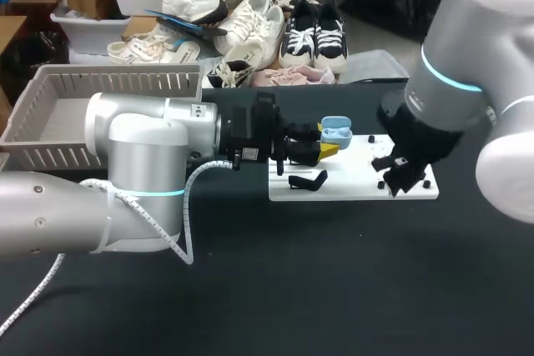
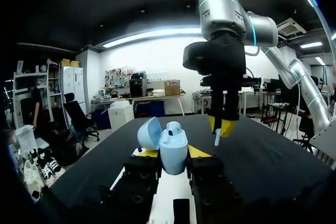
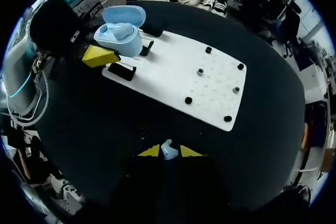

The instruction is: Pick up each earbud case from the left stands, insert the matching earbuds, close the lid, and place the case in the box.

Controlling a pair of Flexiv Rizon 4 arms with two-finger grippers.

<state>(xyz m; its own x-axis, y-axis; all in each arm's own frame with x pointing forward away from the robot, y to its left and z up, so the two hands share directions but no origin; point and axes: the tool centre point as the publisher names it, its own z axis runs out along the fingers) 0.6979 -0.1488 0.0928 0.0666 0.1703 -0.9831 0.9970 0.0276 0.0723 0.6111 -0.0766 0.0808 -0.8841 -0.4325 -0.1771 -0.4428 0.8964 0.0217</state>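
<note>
Across the black bench (image 1: 250, 289) lies a white board (image 1: 350, 188) with a black stand (image 1: 309, 181) and some small black pegs on it. The left tool (image 2: 173, 157) is clenched on a light blue earbud case (image 2: 173, 148), one finger on each side, low down, so the lid stays free. The case is up in the air over the board's left end, with its lid tipped back and open. One earbud sits inside it; I cannot tell if the other hole is filled. The right tool (image 2: 220, 127) hangs over the board's right end, well apart from the case, and pinches a tiny light blue earbud (image 3: 167, 149) between its yellow tips. I think that earbud is very light, hard and smooth, so it could slip or pop out if squeezed wrong. It needs a soft, steady pinch and has to go in the right way round. The case looks hard, round and slippery too, and its lid hinge looks thin, so holding the body by its sides seems best. The grey slatted box (image 1: 50, 152) waits at the far left, and no case shows in the part I can see.
</note>
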